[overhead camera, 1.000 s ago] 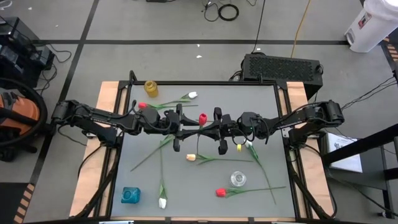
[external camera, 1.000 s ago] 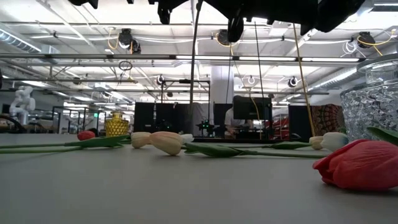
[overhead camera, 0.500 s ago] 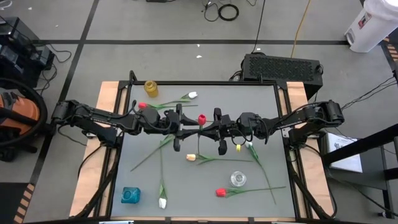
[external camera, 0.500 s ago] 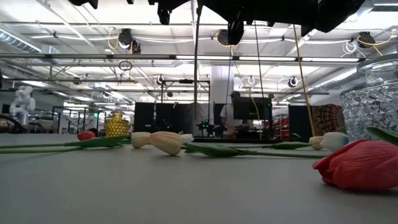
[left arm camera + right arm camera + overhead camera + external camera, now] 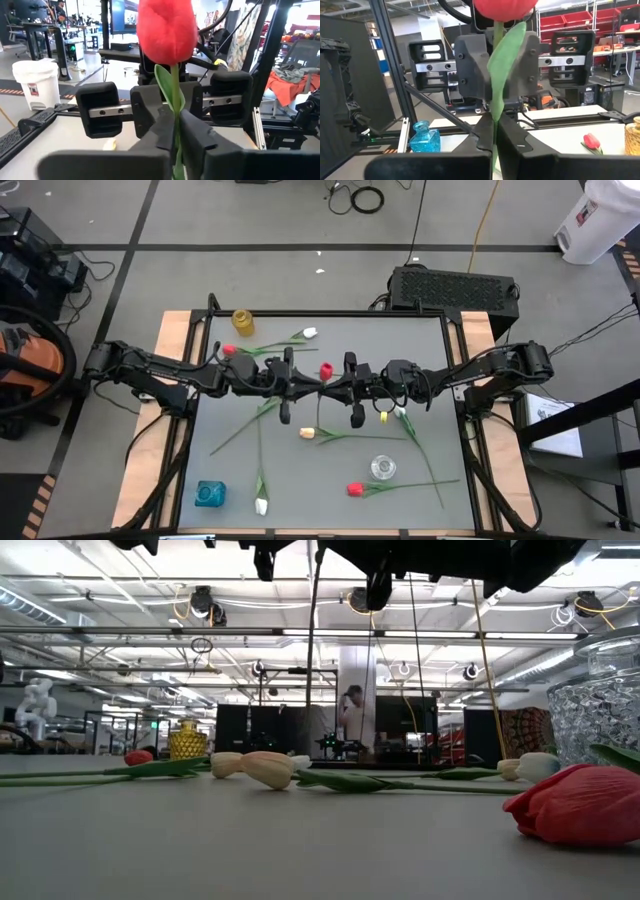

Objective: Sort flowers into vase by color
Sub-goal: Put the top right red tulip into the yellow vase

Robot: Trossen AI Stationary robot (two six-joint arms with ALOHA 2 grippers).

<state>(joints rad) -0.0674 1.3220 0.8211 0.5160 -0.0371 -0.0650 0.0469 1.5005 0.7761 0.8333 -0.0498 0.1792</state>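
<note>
A red tulip stands upright in the air over the table's middle, its head [image 5: 326,370] up and its thin stem [image 5: 310,670] hanging down clear of the table. My left gripper [image 5: 308,381] comes at it from the left and my right gripper [image 5: 343,384] from the right. Both are shut on its stem. Other flowers lie flat on the table: red [image 5: 230,350], white [image 5: 310,333], cream [image 5: 307,433], red [image 5: 354,489], white [image 5: 261,506]. My left gripper pinches the tulip's stem [image 5: 175,125] between its two fingers, a little below the head, where a leaf rises. The fingers lie level, from the table's left, across the stem. The stem stands upright with the head above the fingers, lifted clear. My right gripper pinches the same stem [image 5: 493,122] between its two fingers, below the head and beside the green leaf. Its fingers lie level, from the table's right, across the stem, facing the left gripper. The tulip stays upright and the rest of the stem hangs below.
A yellow vase [image 5: 243,321] stands at the far left, a blue vase [image 5: 209,494] at the near left, and a clear glass vase [image 5: 382,468] near the front right. A white bud [image 5: 384,417] and long stems lie under the right arm.
My left gripper has shut on the red tulip's stem, which my right gripper keeps holding. Both arms have stayed where they were and the tulip remains upright.
</note>
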